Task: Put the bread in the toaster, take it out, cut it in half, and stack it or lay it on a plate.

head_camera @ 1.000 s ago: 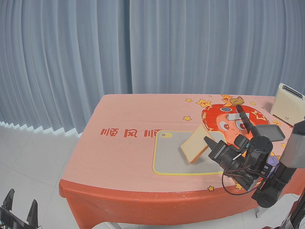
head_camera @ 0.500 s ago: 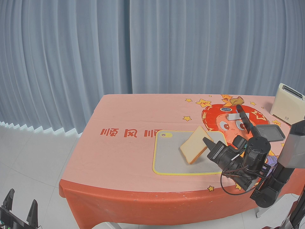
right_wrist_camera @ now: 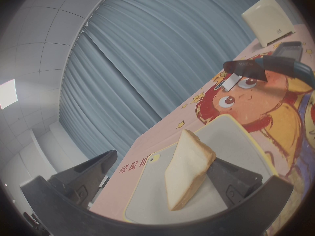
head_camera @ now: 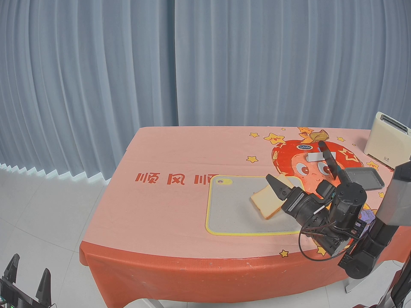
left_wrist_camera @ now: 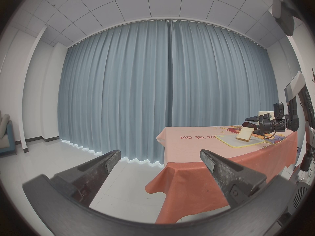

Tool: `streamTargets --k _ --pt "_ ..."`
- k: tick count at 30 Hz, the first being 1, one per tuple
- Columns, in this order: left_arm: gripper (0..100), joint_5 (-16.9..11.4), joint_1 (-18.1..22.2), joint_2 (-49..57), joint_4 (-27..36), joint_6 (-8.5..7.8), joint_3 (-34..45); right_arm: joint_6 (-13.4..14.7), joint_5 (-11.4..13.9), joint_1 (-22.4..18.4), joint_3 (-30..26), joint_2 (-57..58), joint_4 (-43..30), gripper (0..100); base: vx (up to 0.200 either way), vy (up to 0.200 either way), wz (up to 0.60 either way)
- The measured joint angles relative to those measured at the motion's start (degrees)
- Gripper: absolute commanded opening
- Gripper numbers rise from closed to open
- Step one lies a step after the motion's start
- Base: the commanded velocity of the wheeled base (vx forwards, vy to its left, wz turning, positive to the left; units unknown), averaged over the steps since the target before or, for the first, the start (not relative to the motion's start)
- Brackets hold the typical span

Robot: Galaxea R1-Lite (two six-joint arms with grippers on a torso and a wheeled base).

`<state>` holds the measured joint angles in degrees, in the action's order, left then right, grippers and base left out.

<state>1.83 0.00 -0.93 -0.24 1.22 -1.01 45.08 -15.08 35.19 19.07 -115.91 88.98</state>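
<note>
Two black wedge-shaped fingers of the right claw (right_wrist_camera: 162, 157) spread wide, clamping nothing; the square, tan-crusted bread (right_wrist_camera: 187, 171) leans tilted on one of them, its lower edge on the smooth grey, yellow-rimmed cutting board (right_wrist_camera: 151, 194) beneath. Beyond the claw lie a dark knife (head_camera: 329, 159) and a grey tray (head_camera: 364, 178), farther off the boxy cream toaster (head_camera: 387, 142). The right arm lies low over the board's edge; far from it the left claw (left_wrist_camera: 160, 153) gapes empty.
</note>
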Motion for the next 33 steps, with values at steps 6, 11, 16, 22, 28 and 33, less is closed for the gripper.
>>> streamTargets --k 6,11,16,22,28,33 --pt "100 0.0 0.0 0.0 0.0 -0.02 0.0 -1.3 -1.7 -0.1 1.3 0.2 0.0 100 0.0 0.0 0.0" --pt "100 0.0 0.0 0.0 0.0 -0.02 0.0 -1.3 -3.2 0.4 2.1 0.1 -1.3 100 0.0 0.0 0.0" --pt "100 0.0 0.0 0.0 0.0 -0.02 0.0 -1.4 -3.5 0.9 2.6 0.5 -4.3 100 0.0 0.0 0.0" --pt "100 0.0 0.0 0.0 0.0 -0.02 0.0 -1.5 -3.5 0.9 5.5 1.2 -12.5 100 0.0 0.0 0.0" --pt "100 0.0 0.0 0.0 0.0 0.0 0.0 -1.3 -3.5 1.4 10.3 3.3 -26.1 100 0.0 0.0 0.0" --pt "100 0.0 0.0 0.0 0.0 0.0 0.0 -0.3 -3.5 1.8 15.8 6.3 -40.7 100 0.0 0.0 0.0"
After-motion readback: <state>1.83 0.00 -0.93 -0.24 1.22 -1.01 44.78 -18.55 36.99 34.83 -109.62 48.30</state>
